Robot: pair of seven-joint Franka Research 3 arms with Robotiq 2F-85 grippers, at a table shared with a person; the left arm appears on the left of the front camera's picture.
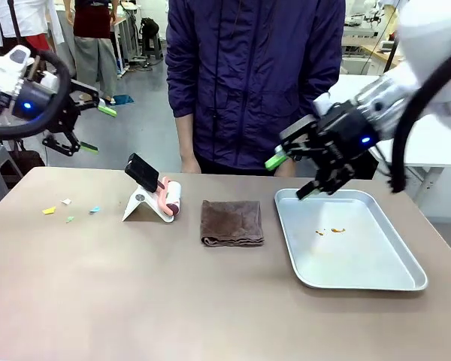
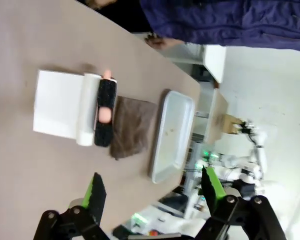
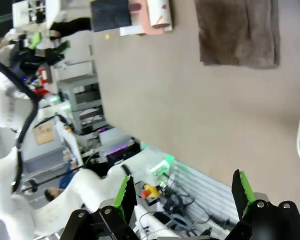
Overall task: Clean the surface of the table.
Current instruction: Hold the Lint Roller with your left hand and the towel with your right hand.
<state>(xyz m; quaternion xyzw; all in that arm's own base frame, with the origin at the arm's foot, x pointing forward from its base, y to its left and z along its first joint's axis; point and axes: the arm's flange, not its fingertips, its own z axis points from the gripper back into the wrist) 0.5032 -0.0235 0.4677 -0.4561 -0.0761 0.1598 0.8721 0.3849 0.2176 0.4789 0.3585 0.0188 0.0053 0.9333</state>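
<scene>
The table [image 1: 135, 301] has a matte brownish-taupe top. Small coloured paper scraps [image 1: 66, 210] lie near its left end. A folded brown cloth [image 1: 231, 222] rests at the middle, also seen in the wrist views [image 2: 132, 127] [image 3: 240, 30]. A lint roller [image 1: 165, 197] leans on a white stand [image 1: 139, 203]. My left gripper [image 1: 98, 129] hovers open above the table's far left edge, with nothing between its fingers [image 2: 95, 192]. My right gripper [image 1: 292, 174] hangs open over the far left corner of the metal tray [image 1: 361, 256], empty.
Orange crumbs [image 1: 331, 231] dot the tray. A person in a dark blue jacket [image 1: 248, 75] stands at the far edge, a hand near the table rim. White tables and other equipment stand behind. The near half of the table is bare.
</scene>
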